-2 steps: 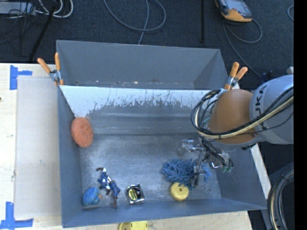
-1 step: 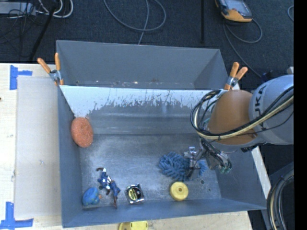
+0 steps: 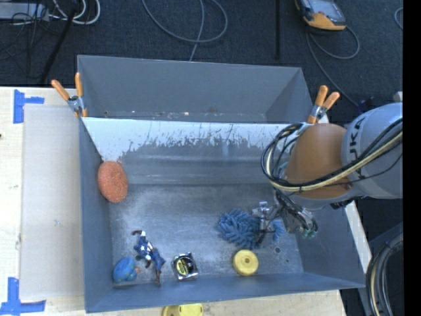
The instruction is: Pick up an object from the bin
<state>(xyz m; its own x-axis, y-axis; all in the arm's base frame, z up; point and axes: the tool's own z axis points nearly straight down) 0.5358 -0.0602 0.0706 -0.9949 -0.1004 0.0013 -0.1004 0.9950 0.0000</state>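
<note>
At about four o'clock on the floor of the grey metal bin [image 3: 197,199], the robot's gripper [image 3: 268,224] hangs low beneath the arm's orange wrist cover [image 3: 316,157], which reaches in from three o'clock. Whether the gripper is spread wide, narrowed or holding anything cannot be told; dark cables and metal parts crowd that spot.

The nearest thing is a shaggy blue clump of soft strands [image 3: 237,228], much like a mop head. It lies at nine o'clock from the gripper, just beside it or touching it; which one is unclear. The clump is wider than it is deep, and its long side runs roughly from nine to three o'clock. By my reading it is the likeliest thing to pick, and the gripper would need to shift slightly toward nine o'clock to sit over its middle.

A small yellow round disc [image 3: 245,263] lies near, at about seven o'clock from the gripper. Well apart, toward the bin's seven o'clock corner, sit a small yellow and black tape measure [image 3: 185,266], a blue toy figure [image 3: 148,252] and a rounded blue lump [image 3: 123,270]. An orange-brown oval stone-like thing [image 3: 112,181] rests against the nine o'clock wall.
</note>
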